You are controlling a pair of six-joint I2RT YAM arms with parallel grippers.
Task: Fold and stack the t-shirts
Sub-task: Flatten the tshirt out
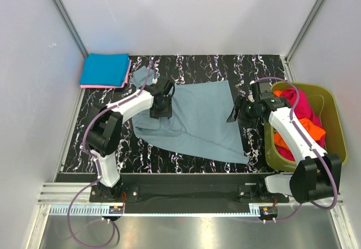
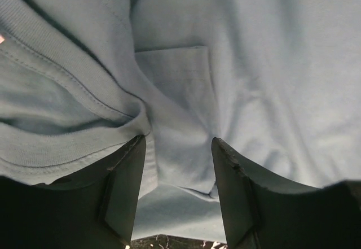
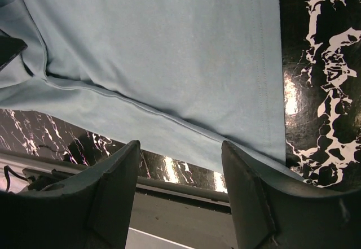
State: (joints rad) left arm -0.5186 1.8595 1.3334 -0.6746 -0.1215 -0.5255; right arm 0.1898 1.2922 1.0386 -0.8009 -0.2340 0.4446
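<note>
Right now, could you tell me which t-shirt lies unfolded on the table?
The grey-blue t-shirt, spread out centrally; the bright blue one sits folded, far left.

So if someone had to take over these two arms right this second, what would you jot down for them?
Left gripper: open, low on the grey-blue t-shirt near its neckline, with a ridge of cloth between the fingers that is not pinched.
Right gripper: open at that shirt's right edge, holding nothing.
Things: the grey-blue t-shirt lies spread and wrinkled mid-table. The bright blue shirt sits folded on the pink shirt at the far-left corner. The magenta shirt and orange shirt are heaped in the olive tub.
Done: two folded and stacked.
Left: fold and stack the grey-blue one, then the shirts in the tub.
</note>
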